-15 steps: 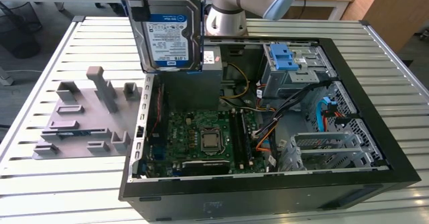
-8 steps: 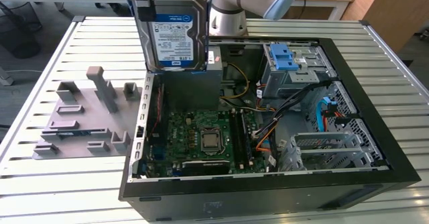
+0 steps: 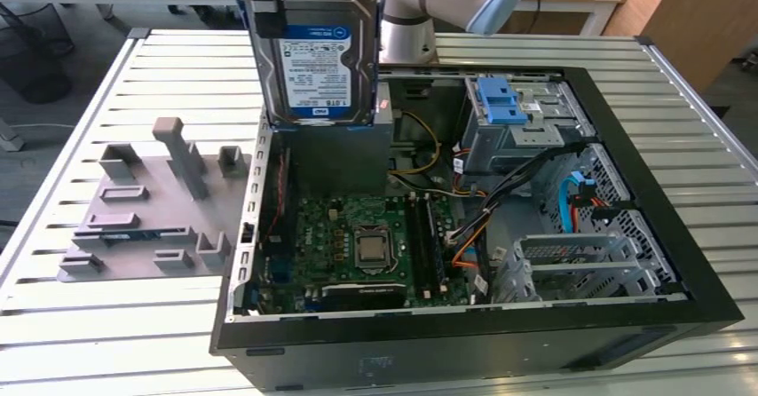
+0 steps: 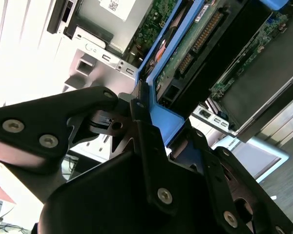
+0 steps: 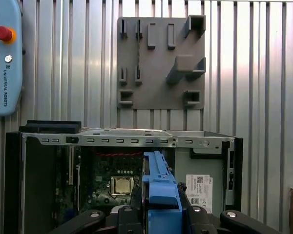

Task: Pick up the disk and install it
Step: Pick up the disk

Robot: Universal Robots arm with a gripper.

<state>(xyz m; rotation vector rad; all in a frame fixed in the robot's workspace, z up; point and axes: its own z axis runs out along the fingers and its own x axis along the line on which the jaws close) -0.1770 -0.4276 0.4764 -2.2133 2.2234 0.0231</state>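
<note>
Hand (image 5: 161,217) clenched on the blue carrier frame of the disk (image 3: 318,59), seen close in both wrist views. Disk hangs upright, label facing out, over the far end of the open computer case (image 3: 663,263), toward the exterior view's left, above the motherboard (image 3: 355,241). Grey fixture plate (image 3: 142,227) lies beside the case on the slatted worktop (image 3: 106,334).

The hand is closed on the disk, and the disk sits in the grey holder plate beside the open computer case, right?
No. The disk is off the grey holder plate, held upright above the open computer case, as the exterior view shows. The hand is closed on it.
</note>
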